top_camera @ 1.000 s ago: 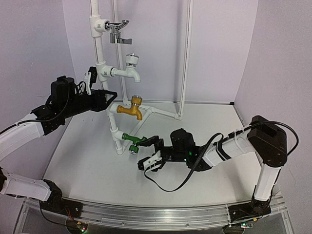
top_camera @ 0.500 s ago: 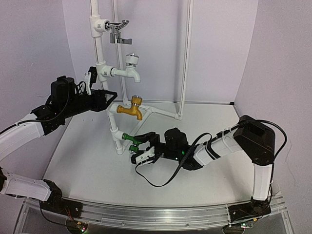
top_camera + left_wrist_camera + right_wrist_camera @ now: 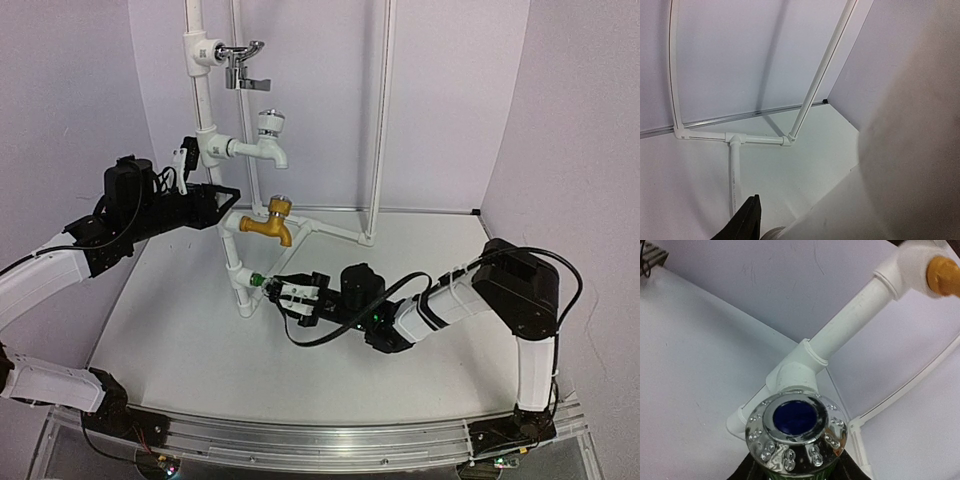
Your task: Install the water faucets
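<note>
The green water faucet (image 3: 258, 280) sticks out of the low fitting on the white pipe stand (image 3: 236, 262), only a sliver of green showing. My right gripper (image 3: 286, 293) is shut on it. In the right wrist view its silvery knob (image 3: 796, 427) with a blue centre fills the bottom, and black fingers (image 3: 747, 471) hug the green body on both sides under the white fitting (image 3: 795, 372). My left gripper (image 3: 222, 197) is shut on the upright pipe higher up. The left wrist view shows that pipe (image 3: 880, 190) blurred and close, beside one black fingertip (image 3: 749, 222).
A brass-yellow tap (image 3: 268, 226) sits just above the green one and shows in the right wrist view (image 3: 943, 276). A white tap (image 3: 268, 140) and a chrome tap (image 3: 240, 62) hang higher on the stand. Thin white frame rods (image 3: 380, 120) rise behind.
My right arm has slid left toward the pipe stand, and its jaws have gone from wide open to shut on the green faucet. The left arm has not moved.
</note>
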`<act>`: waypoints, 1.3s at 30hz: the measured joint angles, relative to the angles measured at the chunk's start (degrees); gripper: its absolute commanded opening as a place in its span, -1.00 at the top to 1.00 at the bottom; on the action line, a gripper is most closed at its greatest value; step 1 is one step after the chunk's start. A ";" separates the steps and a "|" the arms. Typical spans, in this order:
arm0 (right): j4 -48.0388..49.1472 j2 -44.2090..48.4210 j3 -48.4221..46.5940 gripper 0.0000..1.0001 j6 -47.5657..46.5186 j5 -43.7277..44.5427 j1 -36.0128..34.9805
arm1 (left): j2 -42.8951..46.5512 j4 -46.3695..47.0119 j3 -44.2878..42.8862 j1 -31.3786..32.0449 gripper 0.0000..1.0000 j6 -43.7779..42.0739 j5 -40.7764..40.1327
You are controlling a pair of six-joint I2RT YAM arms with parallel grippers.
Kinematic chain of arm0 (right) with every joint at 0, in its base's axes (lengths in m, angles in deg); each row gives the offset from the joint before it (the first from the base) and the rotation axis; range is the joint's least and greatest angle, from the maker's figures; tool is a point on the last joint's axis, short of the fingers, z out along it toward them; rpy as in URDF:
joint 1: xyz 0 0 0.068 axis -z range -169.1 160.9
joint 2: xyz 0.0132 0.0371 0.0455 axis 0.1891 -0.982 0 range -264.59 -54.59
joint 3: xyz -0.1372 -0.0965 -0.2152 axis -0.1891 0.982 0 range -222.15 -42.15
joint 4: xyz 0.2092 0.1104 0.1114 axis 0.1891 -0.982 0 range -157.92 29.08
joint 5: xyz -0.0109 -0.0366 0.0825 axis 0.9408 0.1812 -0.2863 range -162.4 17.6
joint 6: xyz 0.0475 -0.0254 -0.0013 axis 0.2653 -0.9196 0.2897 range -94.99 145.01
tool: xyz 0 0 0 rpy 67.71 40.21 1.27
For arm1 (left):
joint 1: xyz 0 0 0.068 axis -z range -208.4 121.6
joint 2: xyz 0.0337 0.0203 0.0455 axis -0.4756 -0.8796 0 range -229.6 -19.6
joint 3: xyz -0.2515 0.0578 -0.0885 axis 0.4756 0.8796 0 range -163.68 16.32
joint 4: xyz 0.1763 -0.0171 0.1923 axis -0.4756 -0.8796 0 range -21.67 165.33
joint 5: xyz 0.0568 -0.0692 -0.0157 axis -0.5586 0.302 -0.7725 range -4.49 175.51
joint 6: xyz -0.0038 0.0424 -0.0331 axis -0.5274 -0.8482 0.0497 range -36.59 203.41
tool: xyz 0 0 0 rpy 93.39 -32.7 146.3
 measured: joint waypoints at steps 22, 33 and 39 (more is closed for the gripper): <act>10.79 -6.24 -1.11 0.92 87.74 -9.08 5.21 | 0.11 -0.15 0.00 -0.13 1.00 -0.09 0.07; 16.44 -12.34 -5.64 -0.32 126.11 -20.88 12.37 | 0.28 -0.61 0.00 -0.05 1.00 0.32 -0.55; 12.08 -7.62 0.63 -0.47 116.23 -17.57 16.81 | 0.42 -0.78 0.00 -0.09 1.00 0.19 -0.50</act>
